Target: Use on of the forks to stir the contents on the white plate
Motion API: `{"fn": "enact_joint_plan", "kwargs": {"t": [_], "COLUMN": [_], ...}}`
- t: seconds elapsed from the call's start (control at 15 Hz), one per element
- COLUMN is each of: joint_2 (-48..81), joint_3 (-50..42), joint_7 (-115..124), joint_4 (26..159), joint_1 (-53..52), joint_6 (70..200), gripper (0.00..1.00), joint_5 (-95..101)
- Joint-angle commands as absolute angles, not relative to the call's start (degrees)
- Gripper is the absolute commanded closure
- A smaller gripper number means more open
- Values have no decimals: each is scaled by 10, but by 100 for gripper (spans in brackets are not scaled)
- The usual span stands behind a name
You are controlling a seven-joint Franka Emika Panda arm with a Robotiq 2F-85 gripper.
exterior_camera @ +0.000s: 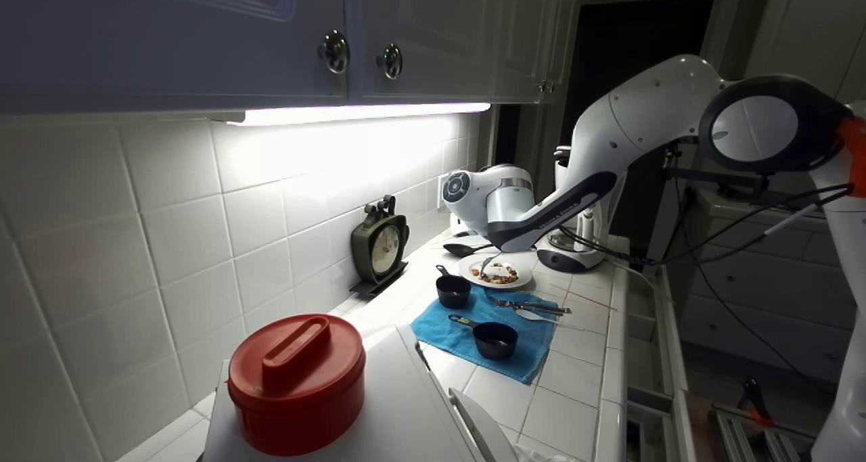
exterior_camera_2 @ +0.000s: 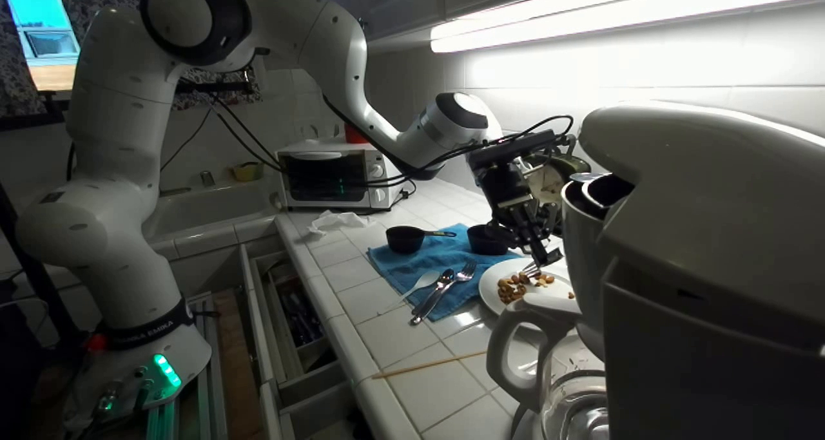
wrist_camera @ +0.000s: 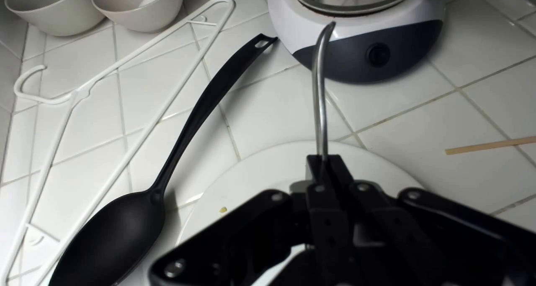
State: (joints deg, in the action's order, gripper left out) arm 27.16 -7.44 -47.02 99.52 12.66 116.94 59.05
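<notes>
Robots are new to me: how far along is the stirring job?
Done: the black mechanical gripper holds a silver metal fork. In hand: the fork points down at brown lumpy bits on the round white plate. Left: likely mixing the bits, which lie unevenly.

Across a tiled counter [exterior_camera: 568, 394]: two dark cups [exterior_camera: 494, 343] on a blue towel [exterior_camera: 440, 330], black spoon [wrist_camera: 123, 225] beside a white hanger [wrist_camera: 79, 92], red tub [exterior_camera: 298, 387] atop a toaster oven [exterior_camera_2: 332, 176].
</notes>
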Motion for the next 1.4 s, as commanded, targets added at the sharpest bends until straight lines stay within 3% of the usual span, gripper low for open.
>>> {"fn": "enact_joint_plan", "kwargs": {"t": [0.0,1.33], "joint_2": [279,211], "joint_3": [-72,-73], "joint_7": [-475,-472], "joint_4": [980,1069], "joint_1": [132,126], "joint_6": [1173,1126], "gripper": [96,96], "joint_5": [578,577]}}
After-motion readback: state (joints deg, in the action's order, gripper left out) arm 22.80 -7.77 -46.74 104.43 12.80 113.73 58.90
